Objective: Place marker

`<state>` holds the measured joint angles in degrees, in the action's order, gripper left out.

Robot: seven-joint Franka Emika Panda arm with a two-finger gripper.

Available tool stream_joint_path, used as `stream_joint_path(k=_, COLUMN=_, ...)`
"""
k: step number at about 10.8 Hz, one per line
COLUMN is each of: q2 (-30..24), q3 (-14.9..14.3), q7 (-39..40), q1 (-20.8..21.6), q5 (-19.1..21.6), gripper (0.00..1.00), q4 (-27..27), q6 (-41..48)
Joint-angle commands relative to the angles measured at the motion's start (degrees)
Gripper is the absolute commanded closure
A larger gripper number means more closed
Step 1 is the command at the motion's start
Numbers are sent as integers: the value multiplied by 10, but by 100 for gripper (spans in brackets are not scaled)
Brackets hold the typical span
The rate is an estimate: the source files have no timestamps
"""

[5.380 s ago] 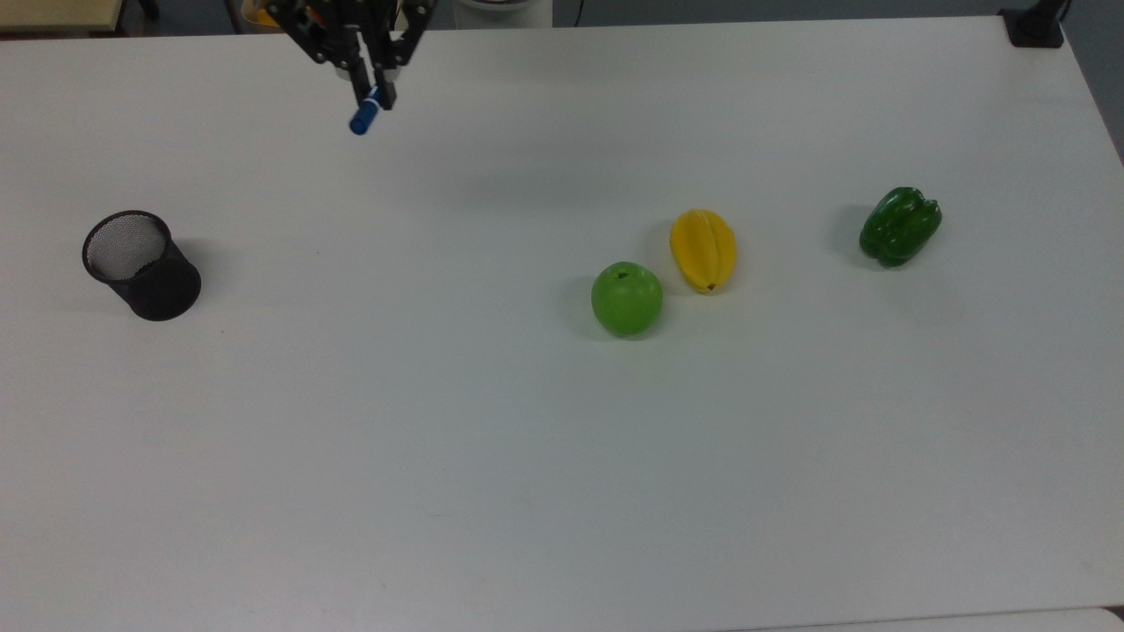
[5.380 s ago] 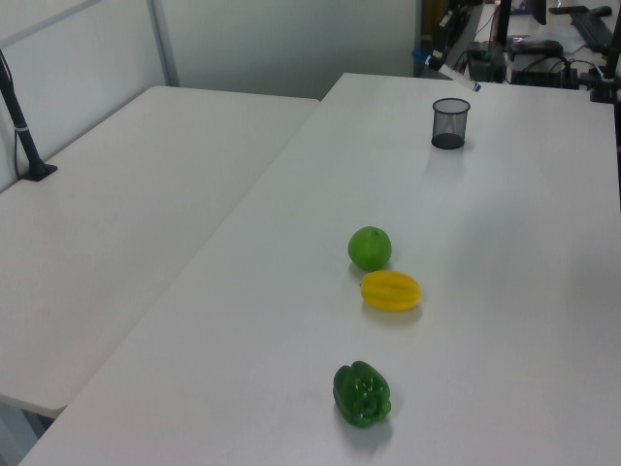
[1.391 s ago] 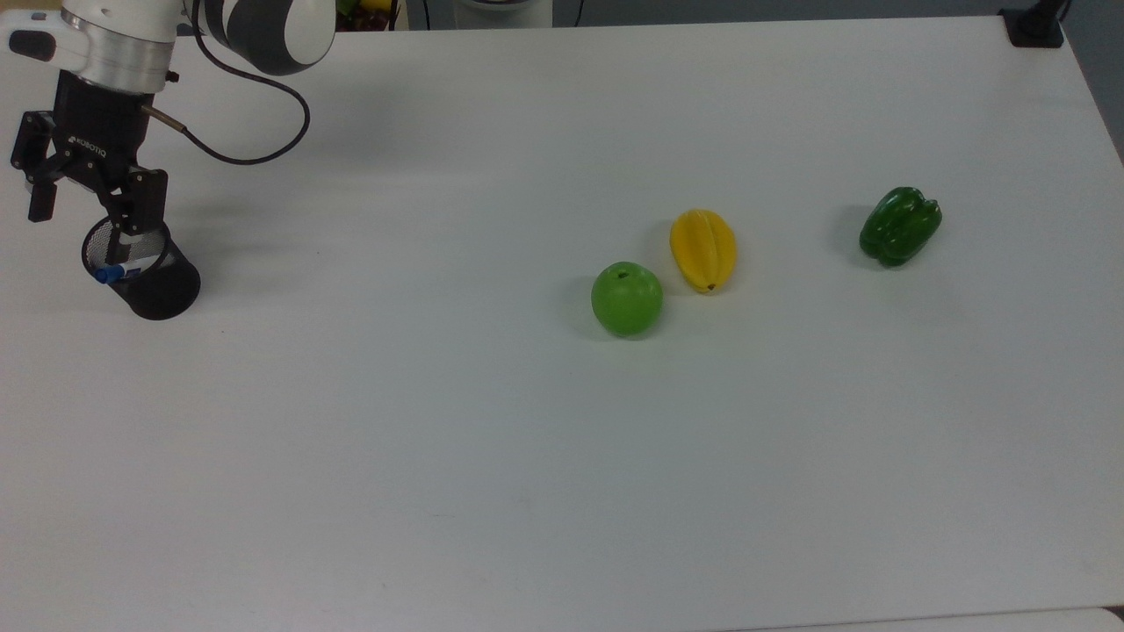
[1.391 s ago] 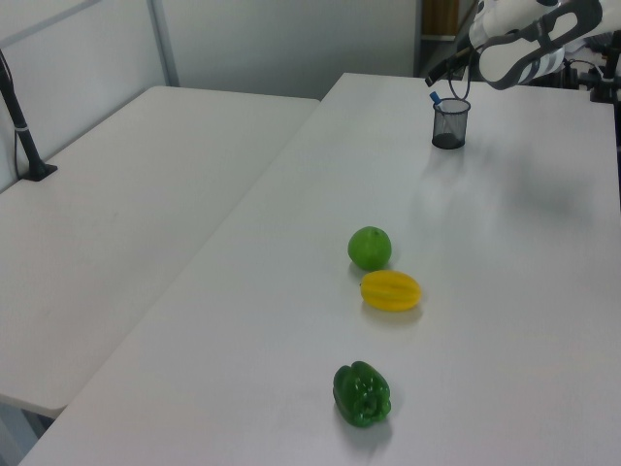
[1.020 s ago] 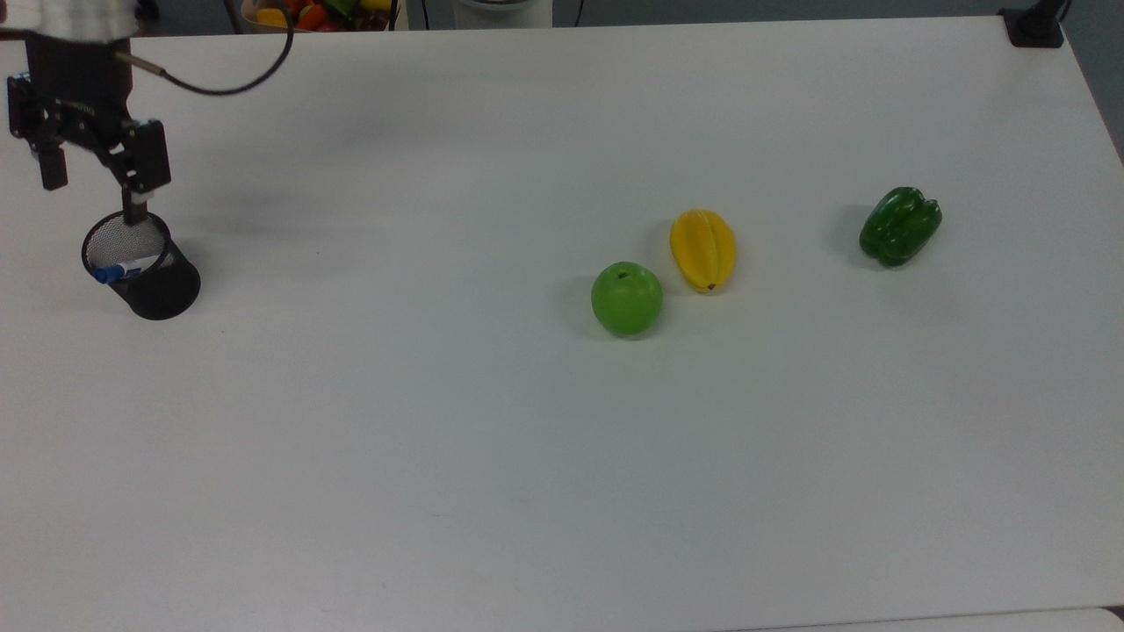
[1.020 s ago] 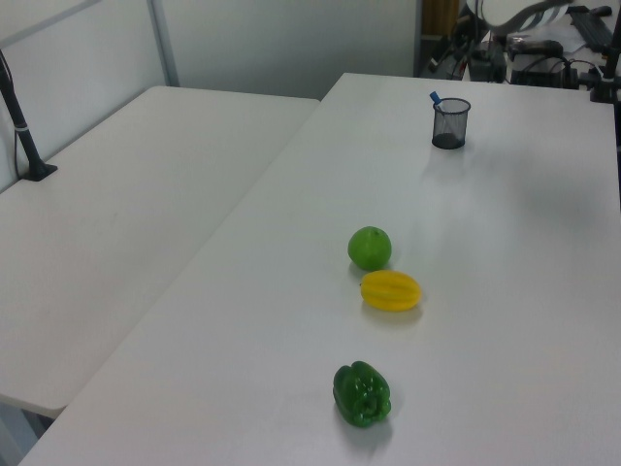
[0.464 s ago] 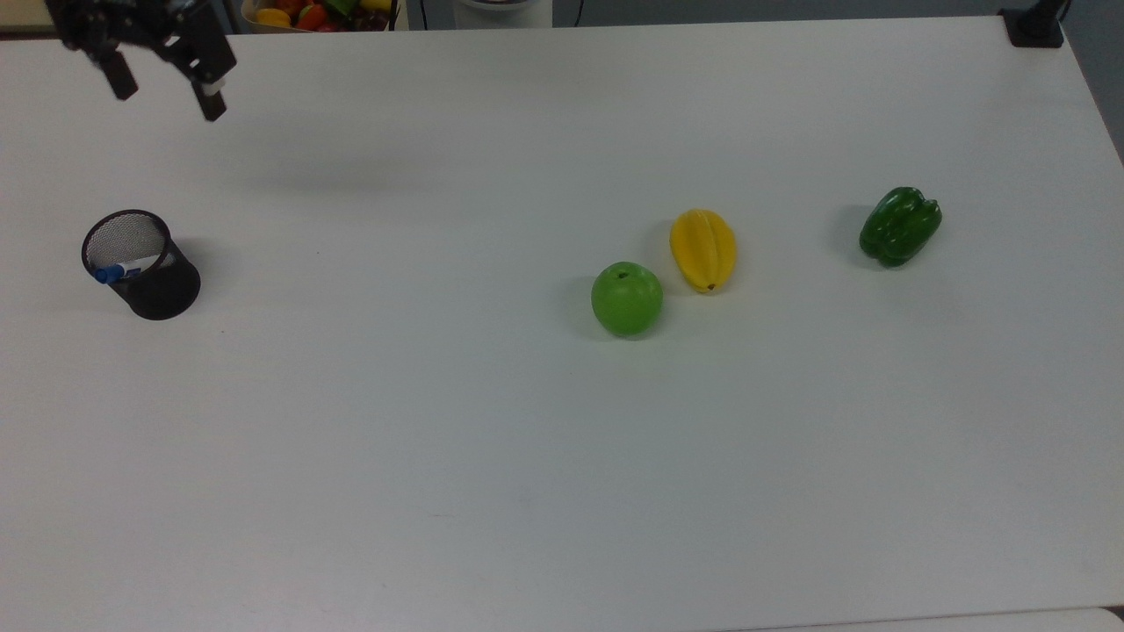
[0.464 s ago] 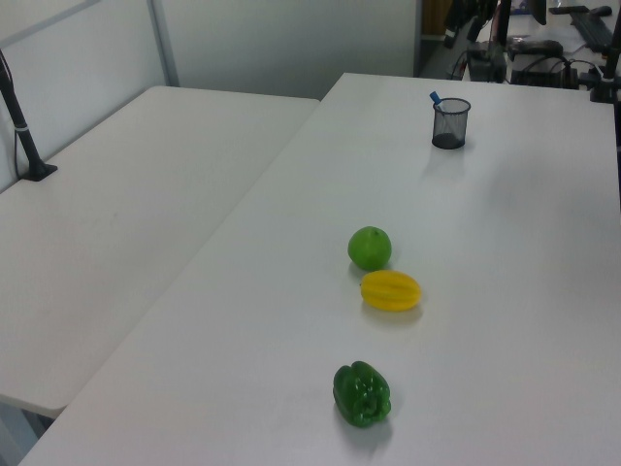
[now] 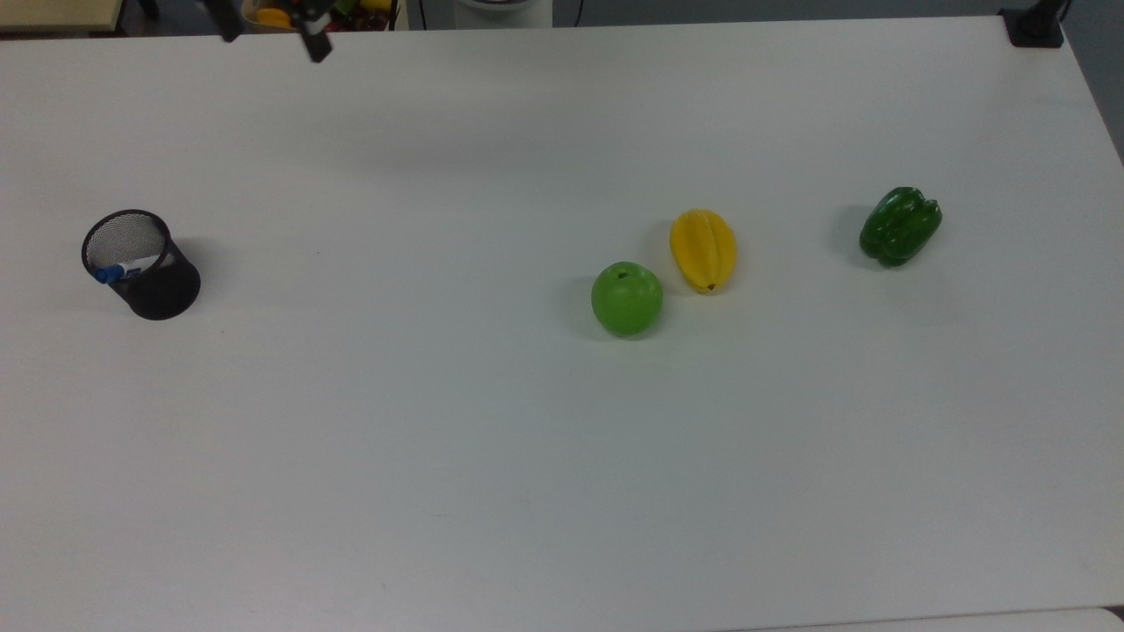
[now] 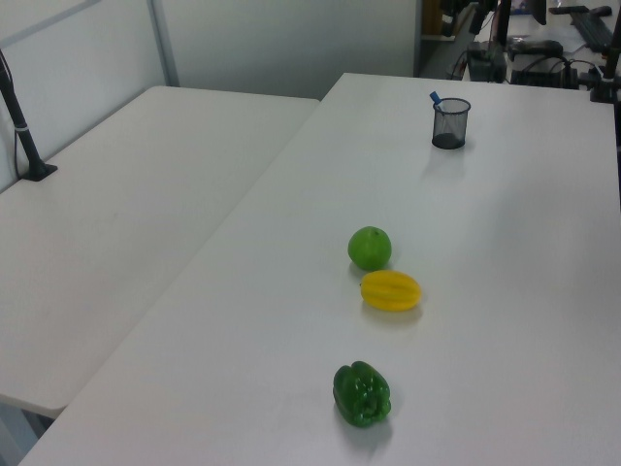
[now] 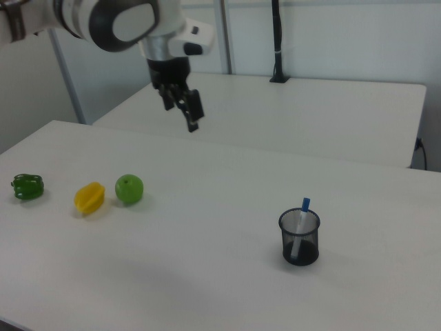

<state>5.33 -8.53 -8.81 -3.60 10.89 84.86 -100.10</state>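
- Marker [image 9: 123, 269] sits inside the black mesh cup [image 9: 156, 281], leaning against the rim; blue cap pokes out over the edge at about 8 o'clock in the top view. In the right view the marker [image 11: 300, 222] stands tilted, cap up above the cup [image 11: 300, 241].
- Cup is upright on the white counter [image 9: 492, 439], far over at 9 o'clock in the top view.
- Gripper [image 11: 182, 103] hangs in the air, well apart from the cup, fingers spread and holding nothing. In the top view it is at 11 o'clock by the counter's far edge [image 9: 272, 22].
- Green apple [image 9: 626, 298] and yellow star fruit [image 9: 703, 249] lie just beside each other near the middle of the counter.
- Green bell pepper [image 9: 899, 225] lies alone at 3 o'clock in the top view, well apart from the fruit.
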Motion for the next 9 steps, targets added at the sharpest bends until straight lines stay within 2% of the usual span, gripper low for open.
stream_joint_path(k=1, q2=-23, q3=73, q7=-58, q1=-1, q5=-30, gripper=0, q4=6, q6=54)
stream_joint_path(k=3, q2=-29, q3=114, q7=-81, q1=4, q5=-65, gripper=0, q4=11, q6=61)
stream_joint_path(k=5, q2=-39, q3=115, q7=-67, q1=25, q5=-80, gripper=0, q4=30, q6=63)
stream_joint_path(k=6, q2=-43, q3=108, q7=-54, q1=45, q5=-100, gripper=0, q4=42, q6=59)
stream_joint_path(k=8, q2=-48, q3=94, q7=-9, q1=66, q5=-108, gripper=0, q4=57, q6=51)
stream_joint_path(k=9, q2=-59, q3=67, q7=34, q1=84, q5=-107, gripper=0, q4=73, q6=34)
